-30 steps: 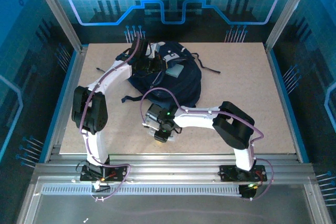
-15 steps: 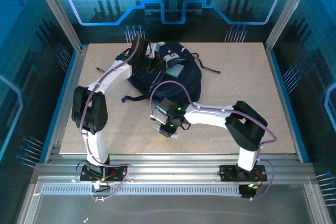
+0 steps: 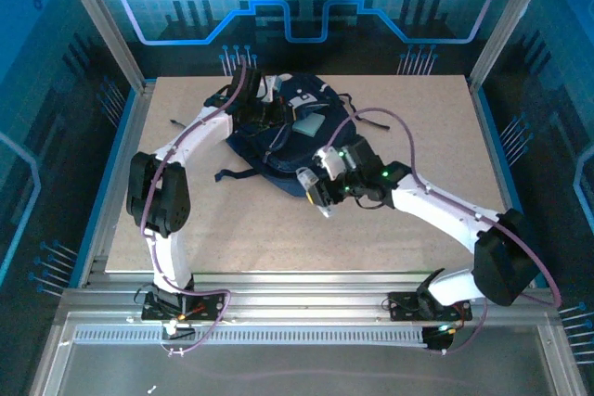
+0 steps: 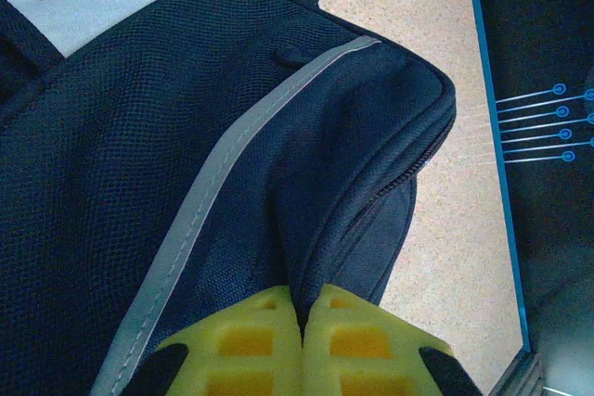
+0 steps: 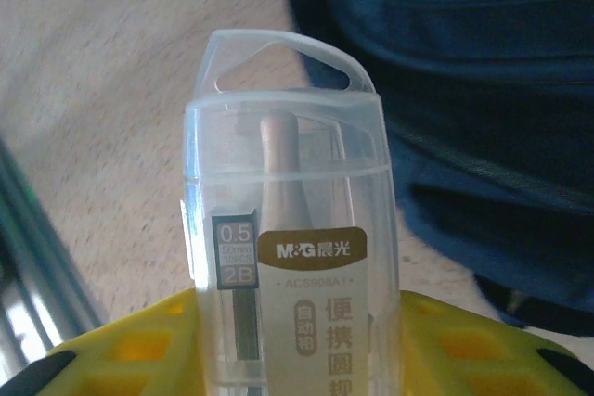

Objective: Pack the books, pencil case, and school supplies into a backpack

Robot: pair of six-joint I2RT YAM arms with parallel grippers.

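The navy backpack with a pale stripe and grey patches lies at the back middle of the table. My left gripper is at its far left side. In the left wrist view that left gripper is shut on a fold of the backpack beside the zip. My right gripper hovers at the backpack's near edge. It is shut on the school supplies, a small clear plastic case holding pencil leads and a labelled card; this case looks pale and oblong from above. The books and the pencil case are hidden.
Dark straps trail from the backpack onto the board, and a thin cord lies to its right. Bare table stretches right of the backpack. Metal rails border the near edge, with frame posts at the back corners.
My right arm has swung from the table's near middle up and to the right, carrying the clear case to the backpack's near edge. The left arm has not moved.
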